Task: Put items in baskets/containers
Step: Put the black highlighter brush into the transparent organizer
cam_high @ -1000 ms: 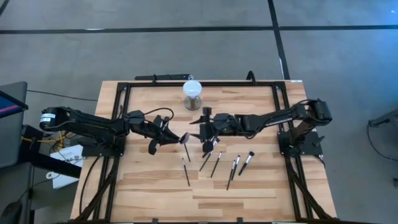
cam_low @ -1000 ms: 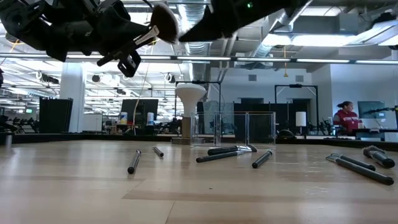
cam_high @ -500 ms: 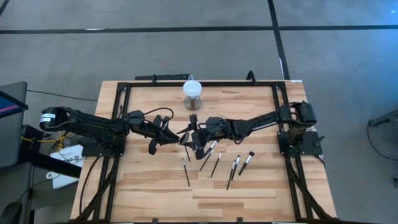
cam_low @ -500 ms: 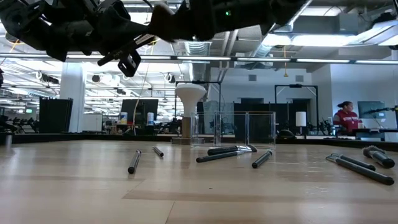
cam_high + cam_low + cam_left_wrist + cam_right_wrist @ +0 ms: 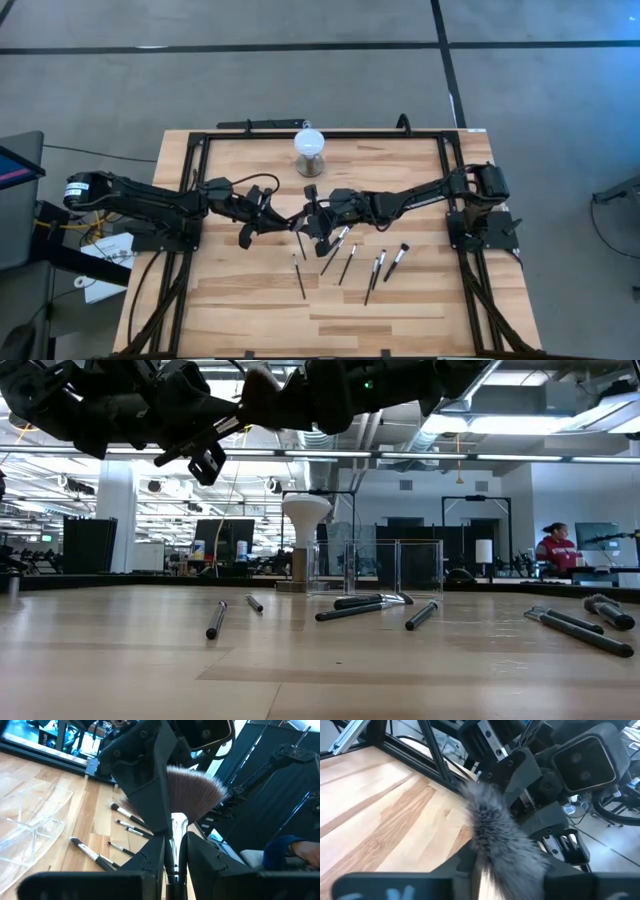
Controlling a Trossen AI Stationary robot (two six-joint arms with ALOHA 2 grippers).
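Left end effector (image 5: 175, 857) is clamped on my fan brush (image 5: 192, 795) at its silvery ferrule, held above mid-worktop; my right end effector (image 5: 312, 222) closes around the soft bristles. Light and stiff-handled, it is likely best gripped at ferrule or handle.

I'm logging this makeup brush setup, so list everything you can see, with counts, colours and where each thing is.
fan brush: one, brownish bristles, silvery ferrule, held above the table.
loose brushes: about seven, dark handles, lying mid-table.
clear container: one, see-through, on the table near the grey stand.
grey stand: one, white round top, at the table's far edge.
table: one, light wood, black frame.
people: two, one in a red top, far back in the room, one with a blue sleeve, nearby.
left gripper: shut on the fan brush's ferrule.
right gripper: at the fan brush's bristles.
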